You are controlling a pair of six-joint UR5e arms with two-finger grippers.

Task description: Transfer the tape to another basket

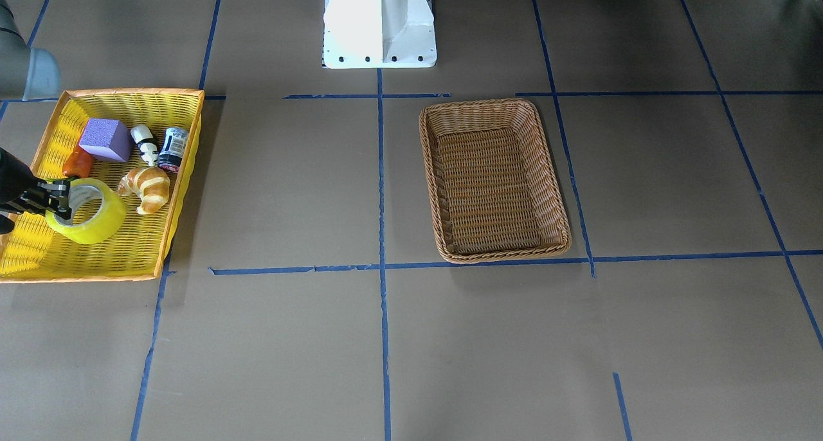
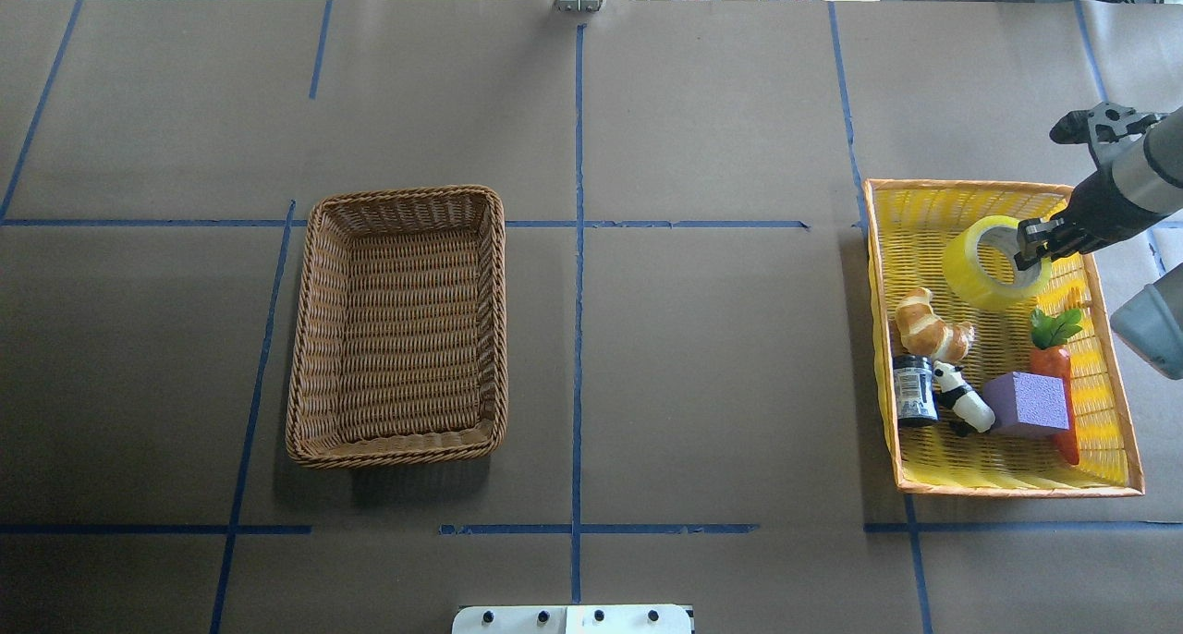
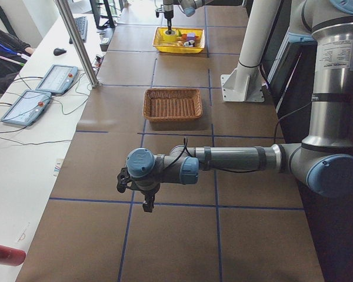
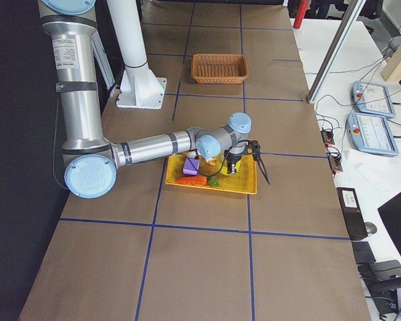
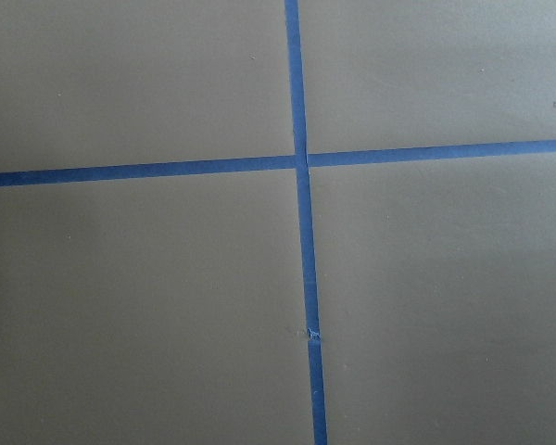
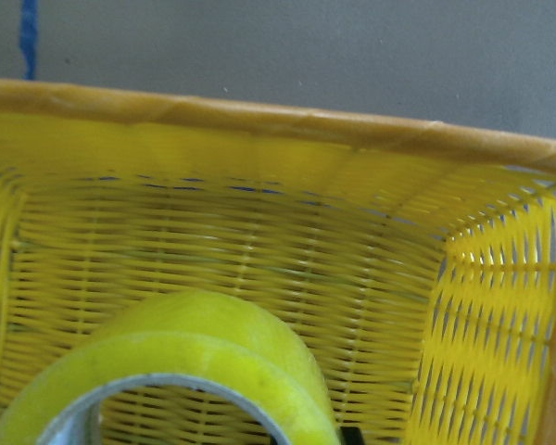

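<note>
While a golden croissant [image 2: 929, 327] and purple foam cube [image 2: 1026, 403] are lying near it in the bright yellow plastic-weave basket [image 2: 980, 187], the wide translucent yellow tape roll [image 2: 970, 274] is tilting, well apart from the rectangular brown wicker basket [image 2: 301, 338]. The right gripper [image 2: 1033, 246] is pinching its wall. Whether the left gripper [image 3: 147, 202] is parted, I cannot tell.

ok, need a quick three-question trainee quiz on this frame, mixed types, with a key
1. True or false: the brown wicker basket holds nothing.
2. Which gripper clamps the wall of the tape? A) left gripper B) right gripper C) neither
3. Count: besides the tape, how many items are in the yellow basket?

Key: 1 true; 2 B; 3 five.
</note>
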